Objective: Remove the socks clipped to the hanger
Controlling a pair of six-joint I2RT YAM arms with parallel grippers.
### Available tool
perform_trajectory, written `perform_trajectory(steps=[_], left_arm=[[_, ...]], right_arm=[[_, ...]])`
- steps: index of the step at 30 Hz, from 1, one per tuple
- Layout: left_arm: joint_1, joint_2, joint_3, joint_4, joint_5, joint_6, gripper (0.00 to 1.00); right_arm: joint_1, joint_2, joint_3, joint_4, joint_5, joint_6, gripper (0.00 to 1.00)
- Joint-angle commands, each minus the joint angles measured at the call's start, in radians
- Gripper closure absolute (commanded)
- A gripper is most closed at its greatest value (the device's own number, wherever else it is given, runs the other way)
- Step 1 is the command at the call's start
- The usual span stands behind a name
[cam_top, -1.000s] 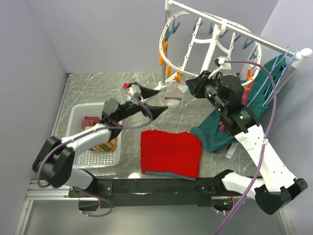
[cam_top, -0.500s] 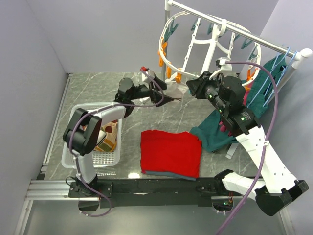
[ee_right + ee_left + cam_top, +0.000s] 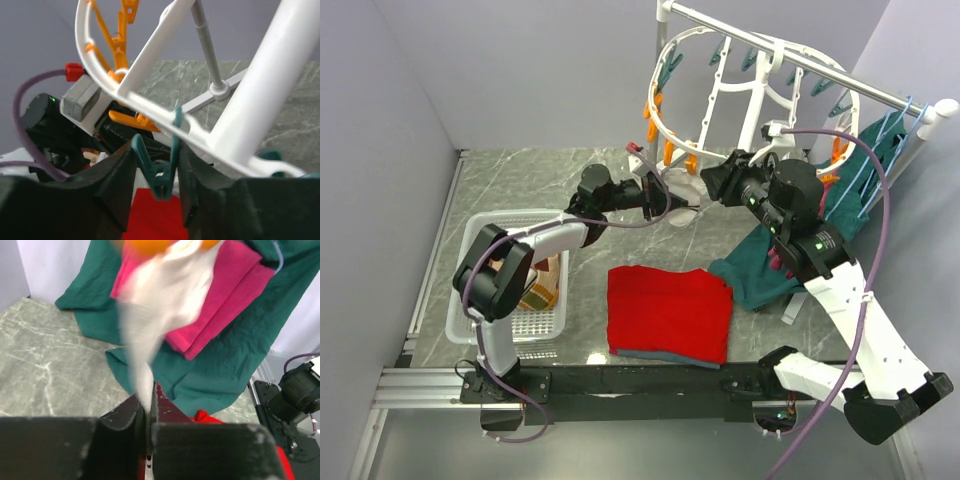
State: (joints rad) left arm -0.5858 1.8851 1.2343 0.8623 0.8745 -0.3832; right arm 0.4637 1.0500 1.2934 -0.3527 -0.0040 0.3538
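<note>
The white oval hanger (image 3: 720, 85) hangs at the back, with orange and teal pegs dangling from it. A whitish-grey sock (image 3: 160, 300) hangs from an orange peg (image 3: 155, 245). My left gripper (image 3: 148, 405) is shut on that sock's lower end. From above, the left gripper (image 3: 665, 200) is stretched out under the hanger's near rim. My right gripper (image 3: 162, 185) is opening around the handles of a teal peg (image 3: 162, 175) below the hanger's rim (image 3: 150, 45); that peg holds nothing. More socks (image 3: 542, 290) lie in the basket.
A white slotted basket (image 3: 480, 235) stands at the left. A folded red cloth (image 3: 670, 310) lies in the middle front. Teal (image 3: 760, 265) and pink garments hang at the right, under a rail with blue hangers (image 3: 880, 130). Walls close in on the left and at the back.
My left arm moved a little further out towards the hanger, and its jaws closed on the whitish sock. The hanger frame tilted a little. The right arm stayed put.
</note>
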Motion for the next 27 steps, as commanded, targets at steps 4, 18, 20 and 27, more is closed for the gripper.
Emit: perform_trajectory(steps=[4,18,20,27], left_arm=[[-0.086,-0.165,-0.028,-0.160,-0.118,0.089,0.97],[-0.203,-0.345,-0.153,-0.168,-0.146,-0.003,0.98],[-0.212,-0.357,-0.150,-0.157,-0.128,-0.032,0.97],[-0.243,-0.383,-0.141,-0.079,-0.071,-0.186,0.96]], right_arm=[[0.013,-0.044,-0.022,-0.169,-0.056,-0.022,0.33],[0.015,-0.229,-0.069,-0.267,-0.131,0.000,0.09],[0.015,-0.243,-0.054,-0.259,-0.148,0.014,0.08],[0.013,-0.216,0.000,-0.216,-0.192,0.057,0.07]])
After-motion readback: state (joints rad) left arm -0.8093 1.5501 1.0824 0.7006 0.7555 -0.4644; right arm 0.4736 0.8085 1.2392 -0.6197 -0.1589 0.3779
